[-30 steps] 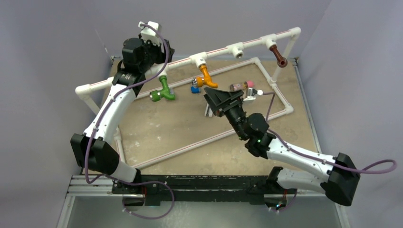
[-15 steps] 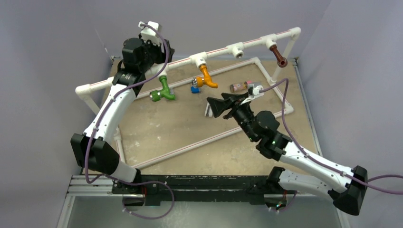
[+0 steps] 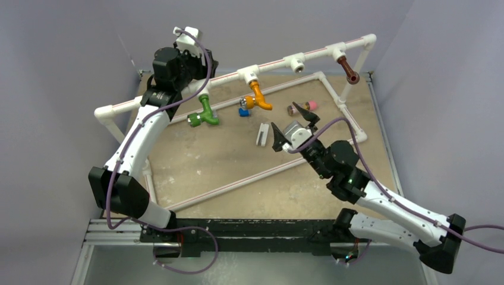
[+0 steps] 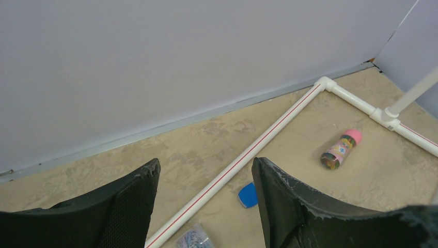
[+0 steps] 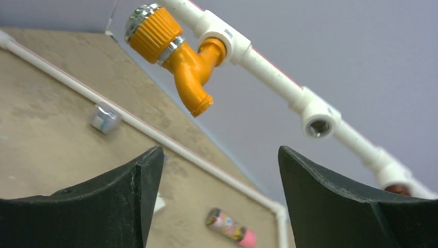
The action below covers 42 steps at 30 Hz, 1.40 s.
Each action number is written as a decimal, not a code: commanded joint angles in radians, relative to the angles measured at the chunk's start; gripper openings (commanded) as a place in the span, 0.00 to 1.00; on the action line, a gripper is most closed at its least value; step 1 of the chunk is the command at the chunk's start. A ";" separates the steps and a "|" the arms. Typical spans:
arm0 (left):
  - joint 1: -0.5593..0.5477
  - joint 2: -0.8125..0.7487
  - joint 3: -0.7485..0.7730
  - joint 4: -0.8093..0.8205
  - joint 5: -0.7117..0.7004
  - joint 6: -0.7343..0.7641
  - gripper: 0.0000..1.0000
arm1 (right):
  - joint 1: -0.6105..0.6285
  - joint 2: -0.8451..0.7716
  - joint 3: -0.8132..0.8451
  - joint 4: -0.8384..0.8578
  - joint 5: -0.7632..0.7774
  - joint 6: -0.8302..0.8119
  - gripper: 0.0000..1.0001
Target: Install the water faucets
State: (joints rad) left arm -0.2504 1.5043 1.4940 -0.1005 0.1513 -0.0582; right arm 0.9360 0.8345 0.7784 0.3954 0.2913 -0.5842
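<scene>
Three water faucets hang from the raised white pipe: green on the left, orange in the middle, dark brown at the far right. Between orange and brown, one tee socket is empty. My right gripper is open and holds nothing, tilted up below the orange faucet and the empty socket. In its wrist view the right gripper has nothing between its fingers. My left gripper is open and empty, up by the pipe's left part.
A pink-and-brown small cylinder lies on the tan board inside the floor pipe frame. A small white piece and a blue object lie near the orange faucet. A clear packet lies by the floor pipe.
My right arm drew back to the right, away from the orange faucet, its wrist turned upward and its jaws spread wider. The left arm has not moved.
</scene>
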 commanded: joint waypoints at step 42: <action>-0.021 0.070 -0.069 -0.156 0.022 0.020 0.65 | 0.106 0.563 0.131 0.820 0.151 -0.643 0.08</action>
State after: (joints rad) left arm -0.2504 1.5055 1.4940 -0.0978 0.1505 -0.0559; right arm 1.0370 1.4132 0.8742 1.1072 0.4114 -1.4162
